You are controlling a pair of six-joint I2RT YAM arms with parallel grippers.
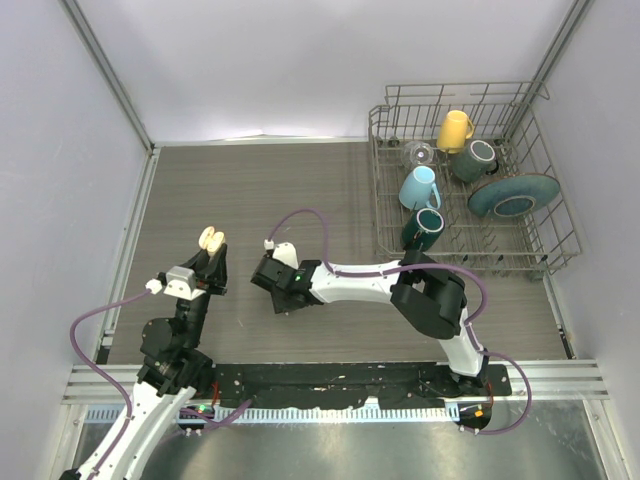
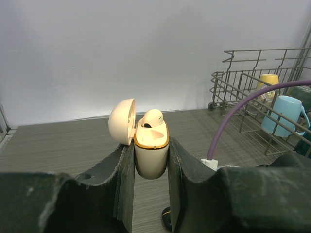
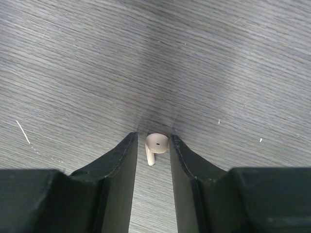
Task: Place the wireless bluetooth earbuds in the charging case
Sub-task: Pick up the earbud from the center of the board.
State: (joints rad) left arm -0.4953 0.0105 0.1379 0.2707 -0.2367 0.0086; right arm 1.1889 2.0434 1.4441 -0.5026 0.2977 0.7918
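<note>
Jaws first: my left jaws are clamped on the lower body of the cream charging case [image 2: 150,155], holding it upright with its lid [image 2: 121,121] swung open to one side. One cream-white earbud [image 2: 151,119] sits in the case's mouth, its rounded head poking above the orange rim. My right jaws point down at the bench [image 1: 300,190], to the right of the case, and stand a little apart astride the second earbud [image 3: 156,145], which lies on the wood (a sliver of bench shows on one side of it, so no squeeze that I can see). A wire dish rack [image 1: 376,190] holding mugs stands at the far right.
</note>
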